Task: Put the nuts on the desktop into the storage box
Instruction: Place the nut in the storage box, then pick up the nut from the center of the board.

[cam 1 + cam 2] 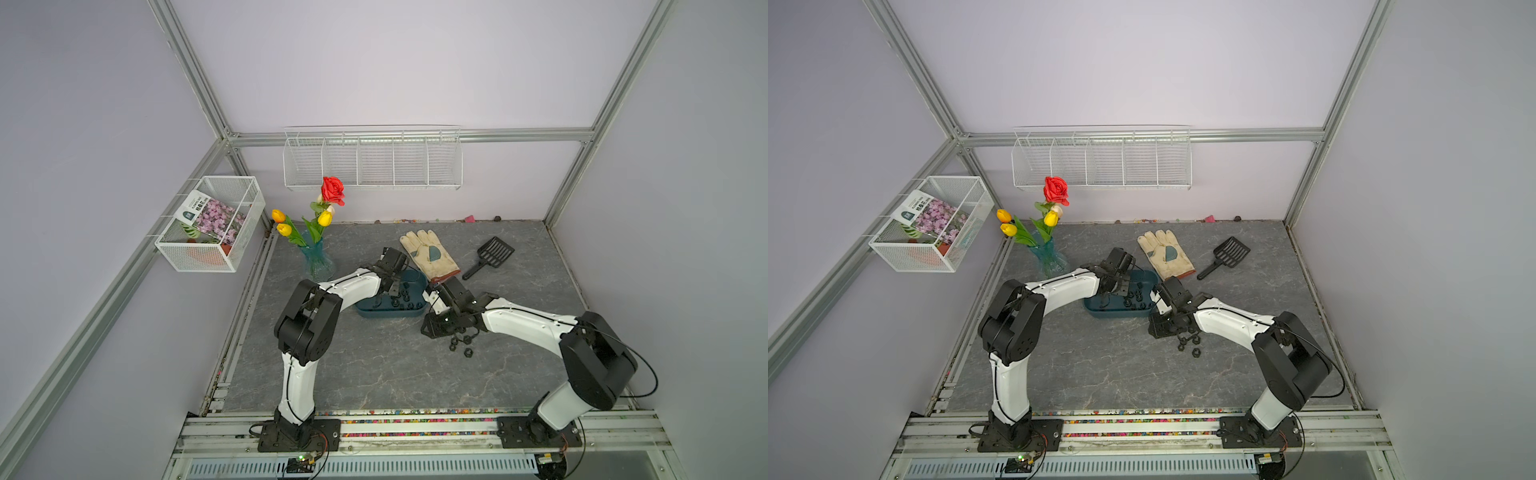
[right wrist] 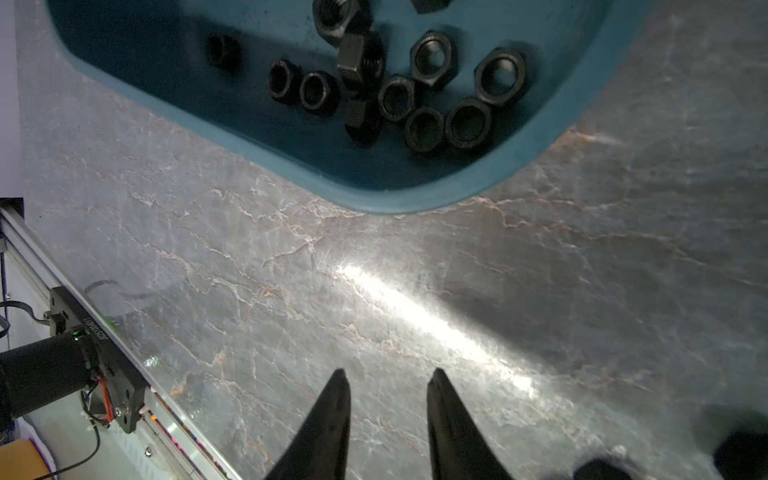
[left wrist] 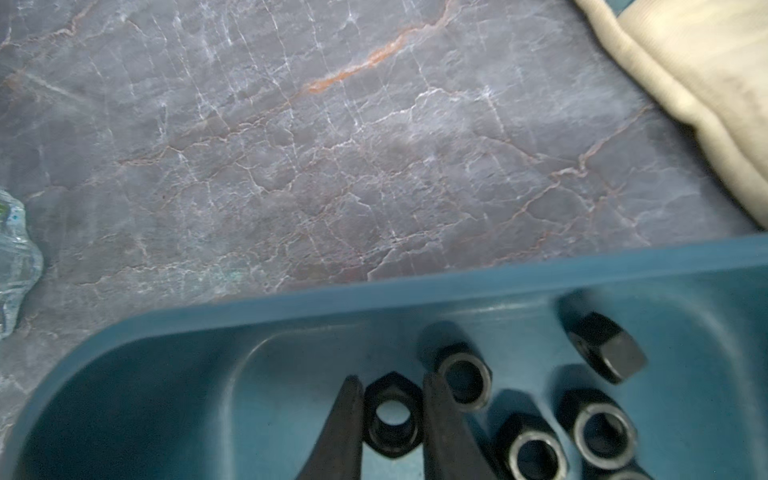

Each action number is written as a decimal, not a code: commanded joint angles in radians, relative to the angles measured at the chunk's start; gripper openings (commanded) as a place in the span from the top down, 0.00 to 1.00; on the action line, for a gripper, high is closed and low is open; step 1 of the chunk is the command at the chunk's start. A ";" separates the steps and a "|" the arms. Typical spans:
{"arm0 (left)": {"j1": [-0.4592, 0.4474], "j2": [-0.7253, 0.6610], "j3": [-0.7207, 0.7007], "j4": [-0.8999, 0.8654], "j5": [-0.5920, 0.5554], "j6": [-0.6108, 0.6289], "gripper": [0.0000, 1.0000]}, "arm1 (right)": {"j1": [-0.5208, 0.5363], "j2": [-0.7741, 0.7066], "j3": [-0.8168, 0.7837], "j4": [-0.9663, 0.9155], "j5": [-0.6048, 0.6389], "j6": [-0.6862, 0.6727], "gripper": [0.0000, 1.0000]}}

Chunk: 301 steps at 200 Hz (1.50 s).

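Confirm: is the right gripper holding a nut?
No, the right gripper stands open over the desktop, nothing between its jaws.

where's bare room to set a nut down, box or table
Bare: the box floor at the end nearest the vase, and the table between box and front rail. Crowded: the box's other end, full of nuts, and the loose nuts beside the right arm.

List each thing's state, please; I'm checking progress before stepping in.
left gripper: shut on a nut, over the storage box.
right gripper: open, empty, above the desktop.
storage box: upright, holding about a dozen nuts.
loose nuts: a few on the desktop by the right arm.
glove: lying flat.
scoop: lying flat.
vase: upright, holding flowers.
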 commanded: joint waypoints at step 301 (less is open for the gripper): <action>-0.220 -0.307 -0.021 0.019 -0.002 -0.060 0.42 | -0.011 -0.541 -0.214 -0.189 0.298 0.176 0.63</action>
